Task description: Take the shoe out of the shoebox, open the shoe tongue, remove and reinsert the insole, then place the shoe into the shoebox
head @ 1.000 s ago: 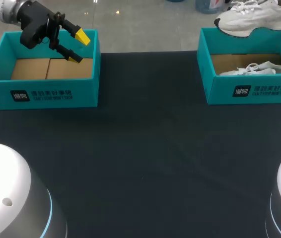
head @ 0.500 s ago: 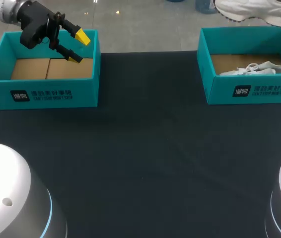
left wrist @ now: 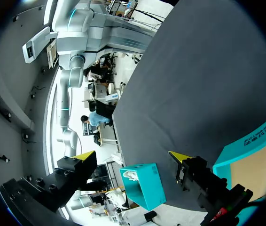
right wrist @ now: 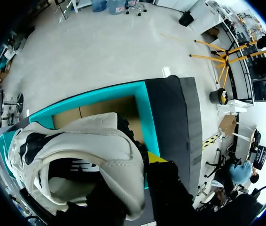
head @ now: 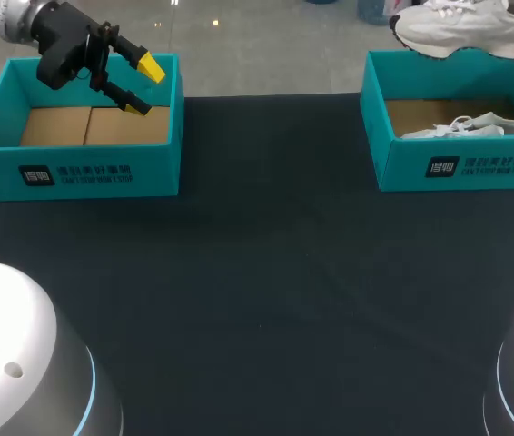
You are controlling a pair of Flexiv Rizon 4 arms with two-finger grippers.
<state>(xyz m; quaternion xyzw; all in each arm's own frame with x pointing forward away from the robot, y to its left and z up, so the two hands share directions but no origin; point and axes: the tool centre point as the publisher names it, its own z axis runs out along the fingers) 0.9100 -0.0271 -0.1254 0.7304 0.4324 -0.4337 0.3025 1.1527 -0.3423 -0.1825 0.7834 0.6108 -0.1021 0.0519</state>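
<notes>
- My right gripper [right wrist: 137,174] holds the white shoe [head: 466,32] aloft over the far rim of the right shoebox [head: 393,177]. It is closed on the shoe's collar. One yellow tip shows beside the upper in the right wrist view, and the other is hidden behind the shoe.
- The shoe hangs clear of the box, sole down and roughly level, touching neither the walls nor the cardboard floor (nothing else supports it, so I judge the grip firm).
- A second white shoe [head: 470,125] lies inside the same box, laces spilling toward the near wall.
- At the other end of the dark table [head: 266,272], my left gripper [head: 142,87] hovers above the far wall of the left shoebox [head: 148,173]. Its fingers are spread wide and hold nothing. That box shows only its cardboard bottom.
- Progress, as I read it: the last step, putting the shoe back, is under way, though the shoe has not yet come down in the box.
- Still to do: lower the shoe into its box and let go. The pictures show the lowering already started.
- The left arm stands well away from the shoe and will likely not have to cross the table to help.
</notes>
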